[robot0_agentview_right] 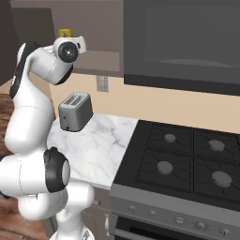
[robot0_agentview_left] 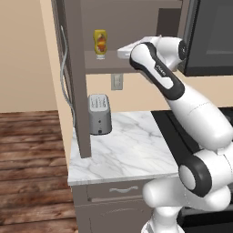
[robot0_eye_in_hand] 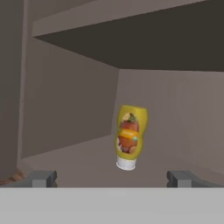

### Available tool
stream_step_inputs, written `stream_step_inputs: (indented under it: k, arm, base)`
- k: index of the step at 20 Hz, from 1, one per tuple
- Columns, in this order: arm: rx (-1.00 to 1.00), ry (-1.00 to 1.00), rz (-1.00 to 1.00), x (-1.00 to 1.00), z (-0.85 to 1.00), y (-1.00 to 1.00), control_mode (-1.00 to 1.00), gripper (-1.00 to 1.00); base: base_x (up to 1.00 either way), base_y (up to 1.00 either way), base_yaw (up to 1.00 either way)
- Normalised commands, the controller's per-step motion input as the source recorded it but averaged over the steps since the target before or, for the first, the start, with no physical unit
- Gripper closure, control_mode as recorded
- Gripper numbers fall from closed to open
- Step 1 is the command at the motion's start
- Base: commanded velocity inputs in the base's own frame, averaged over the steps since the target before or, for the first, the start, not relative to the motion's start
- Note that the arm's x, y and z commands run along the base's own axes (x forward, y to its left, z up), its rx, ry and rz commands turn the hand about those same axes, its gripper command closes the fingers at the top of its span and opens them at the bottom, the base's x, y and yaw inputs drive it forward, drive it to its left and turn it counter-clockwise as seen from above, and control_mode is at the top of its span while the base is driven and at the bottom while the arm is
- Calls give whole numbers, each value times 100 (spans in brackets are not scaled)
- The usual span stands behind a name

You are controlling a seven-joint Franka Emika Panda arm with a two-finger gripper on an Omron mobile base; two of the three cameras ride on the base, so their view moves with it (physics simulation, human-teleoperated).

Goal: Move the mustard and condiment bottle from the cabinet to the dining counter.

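One arm (robot0_agentview_left: 182,104) rises over the small marble desk (robot0_agentview_left: 127,150), reaching up rather than down, because what it wants is stored overhead. At the back of the desk a toaster (robot0_agentview_left: 99,113) stands against the wall, well below the hand and out of its way. Above it the cabinet (robot0_agentview_left: 136,18) is open, its door (robot0_agentview_left: 77,91) swung out edge-on towards me, so the way in is free.

The hand is level with the cabinet's bottom board and points straight in. Its fingers (robot0_eye_in_hand: 42,178) are spread as wide as they go and hold nothing. I judge that spread is meant to let them pass either side of the bottle before they pinch.

Past them, apart from both tips, the mustard (robot0_eye_in_hand: 130,136) sits on the cabinet's bottom board, under the inner shelf (robot0_eye_in_hand: 131,39). It rests on its white cap with the yellow body above and the label facing the hand, as such squeeze bottles are stored. It lies roughly midway between the two tips, a little towards the right one, so the approach looks about lined up. It is near the front edge, with the back wall well behind it.

A push forward and a squeeze on the rounded body seem due next. On such a narrow cap a sideways nudge could tip it.
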Motion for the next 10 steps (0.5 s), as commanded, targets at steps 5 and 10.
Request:
stream_step_inputs:
  k: [5, 10]
  arm:
    - [0, 0, 4, 18, 0, 0, -100, -100]
    - [0, 0, 3, 28, 0, 0, -100, -100]
  base:
    - [0, 0, 0]
    - [0, 0, 0]
